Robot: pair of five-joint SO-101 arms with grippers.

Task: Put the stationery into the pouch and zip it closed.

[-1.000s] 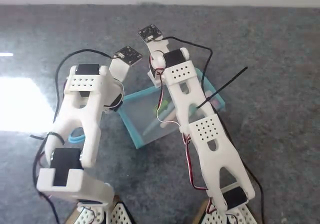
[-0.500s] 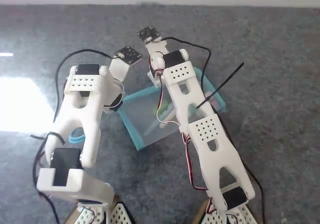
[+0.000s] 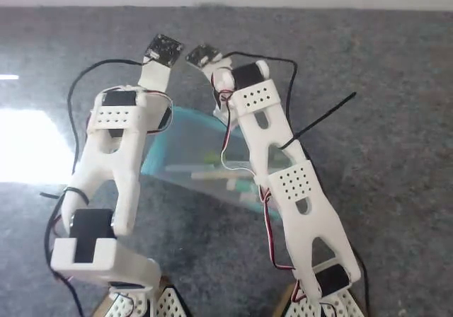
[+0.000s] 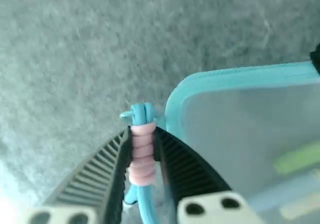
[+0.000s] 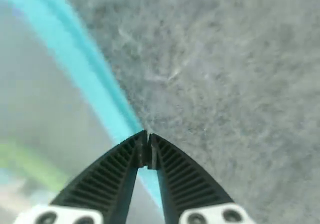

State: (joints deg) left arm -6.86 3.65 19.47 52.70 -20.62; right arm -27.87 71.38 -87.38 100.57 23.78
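Observation:
The translucent pouch [image 3: 185, 151] with a teal rim hangs between the two arms, and green and white stationery [image 3: 212, 174] lies inside it. In the left wrist view my left gripper [image 4: 143, 132] is shut on the pink zipper pull [image 4: 142, 156]. The pull's blue cord [image 4: 141, 111] pokes out past the tips, just beside the pouch's rounded corner [image 4: 175, 91]. In the right wrist view my right gripper [image 5: 146, 136] is shut on the pouch's teal edge [image 5: 80, 64]. A green item [image 5: 22, 161] shows through the pouch wall.
The table is grey speckled stone [image 3: 382, 69], with a bright glare patch [image 3: 28, 147] at the left. A black cable tie [image 3: 322, 119] sticks out from the right arm. Both arm bases stand at the near edge.
The left wrist swung toward the far side. The pouch went from a flat rectangle to a drawn-out, tilted shape spread to the left, and the stationery inside shifted with it.

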